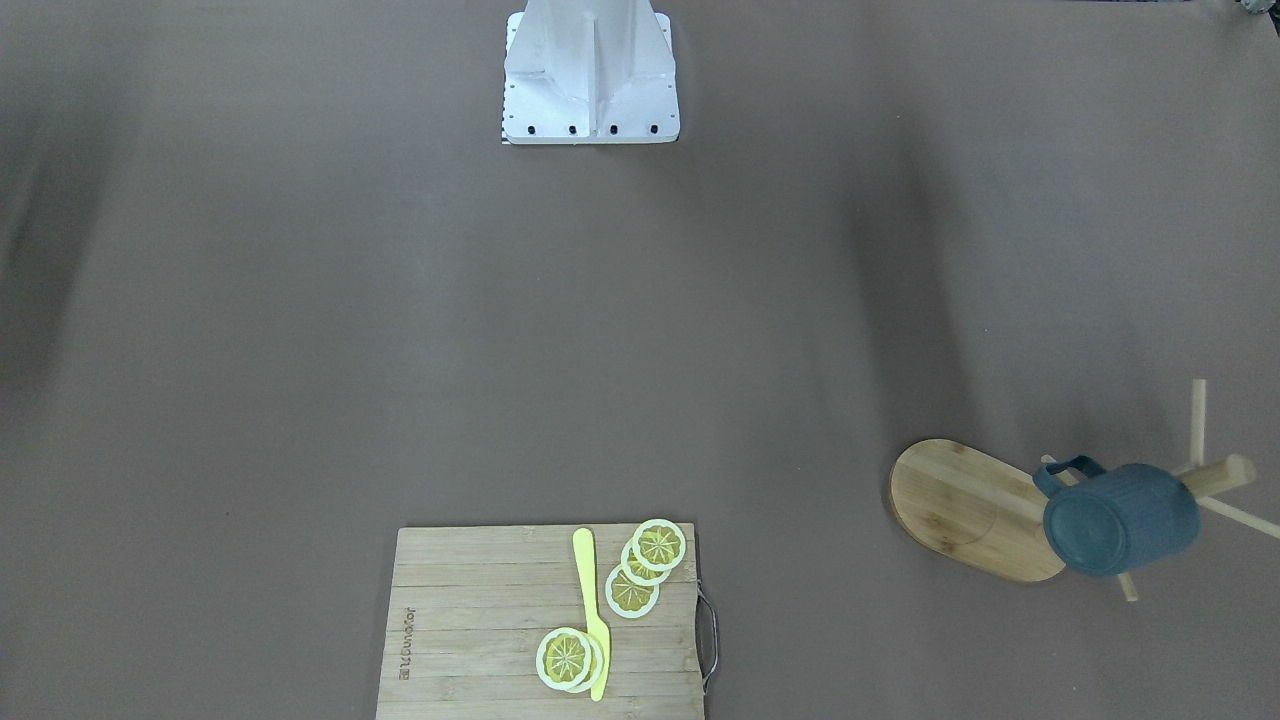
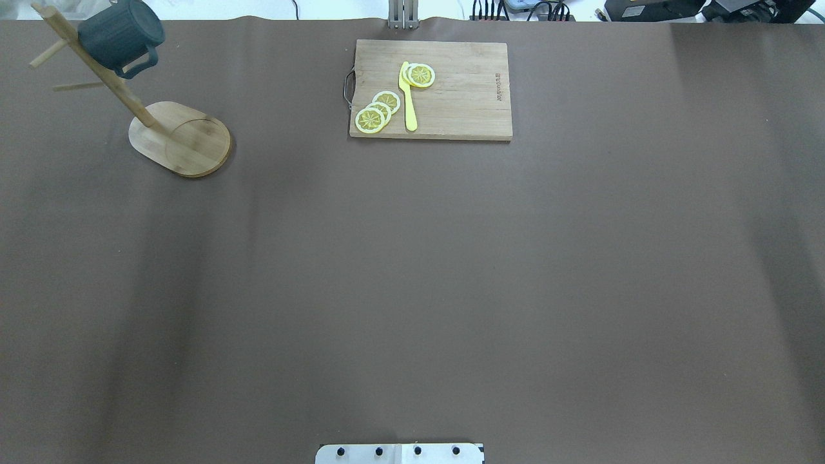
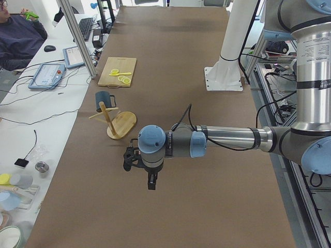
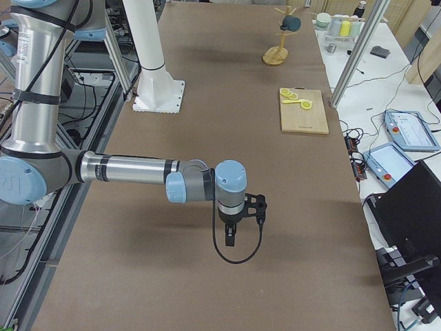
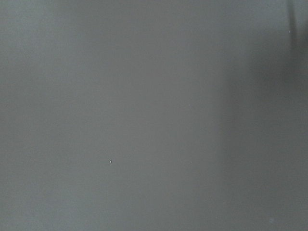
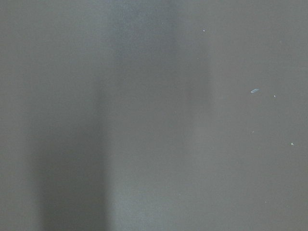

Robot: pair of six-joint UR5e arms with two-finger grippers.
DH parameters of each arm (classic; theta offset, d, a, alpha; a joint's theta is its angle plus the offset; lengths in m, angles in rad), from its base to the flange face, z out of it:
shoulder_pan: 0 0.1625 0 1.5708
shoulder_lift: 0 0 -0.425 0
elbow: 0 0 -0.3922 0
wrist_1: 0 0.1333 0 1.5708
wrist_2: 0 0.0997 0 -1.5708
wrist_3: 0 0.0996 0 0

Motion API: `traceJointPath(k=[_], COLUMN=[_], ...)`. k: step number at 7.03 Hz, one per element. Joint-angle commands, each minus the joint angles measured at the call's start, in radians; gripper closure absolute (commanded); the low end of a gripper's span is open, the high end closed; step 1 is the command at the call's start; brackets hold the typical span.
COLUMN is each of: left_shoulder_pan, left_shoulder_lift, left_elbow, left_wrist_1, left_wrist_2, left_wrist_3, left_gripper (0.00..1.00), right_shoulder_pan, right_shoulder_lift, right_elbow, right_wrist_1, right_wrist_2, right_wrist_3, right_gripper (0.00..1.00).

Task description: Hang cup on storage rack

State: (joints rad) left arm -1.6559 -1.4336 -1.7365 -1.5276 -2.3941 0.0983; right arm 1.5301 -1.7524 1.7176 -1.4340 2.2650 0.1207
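I am holding my left gripper [image 3: 150, 184] over the brown table [image 2: 412, 270] in the lower middle of the left side view, pointing down. My right gripper [image 4: 230, 241] is hanging the same way in the lower middle of the right side view. Both are showing only in these side views, so I cannot tell whether my fingers are apart or together. Both wrist cameras are showing nothing but blurred brown table surface. The cup [image 1: 1120, 520] is hanging by its handle on a peg of the storage rack [image 1: 960, 505] at the lower right of the front-facing view, tilted with its bottom facing that camera and well apart from both my grippers. A wooden cutting board [image 2: 464, 96] is lying at the top centre of the overhead view, carrying lemon slices [image 2: 370, 119] and a yellow knife [image 2: 408, 103]. A person [image 3: 18, 36] is sitting at the upper left of the left side view.
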Motion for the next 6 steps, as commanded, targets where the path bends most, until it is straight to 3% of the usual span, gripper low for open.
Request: traceJointPath(k=[1,6], left_shoulder_pan=[0.001,0.001], left_shoulder_lift=[0.033,0.033], left_elbow=[-0.02,-0.02], left_wrist_1=[-0.023,-0.023], left_wrist_2=[0.001,0.0], left_wrist_3=[0.001,0.001], left_gripper=[0.01,0.01], right_shoulder_pan=[0.001,-0.001], right_shoulder_lift=[-0.001,-0.013], right_elbow=[-0.001,-0.003], right_wrist_1=[0.001,0.007], right_wrist_2=[0.002,-0.001], right_wrist_3=[-0.006,0.004], right_gripper=[0.0,0.0])
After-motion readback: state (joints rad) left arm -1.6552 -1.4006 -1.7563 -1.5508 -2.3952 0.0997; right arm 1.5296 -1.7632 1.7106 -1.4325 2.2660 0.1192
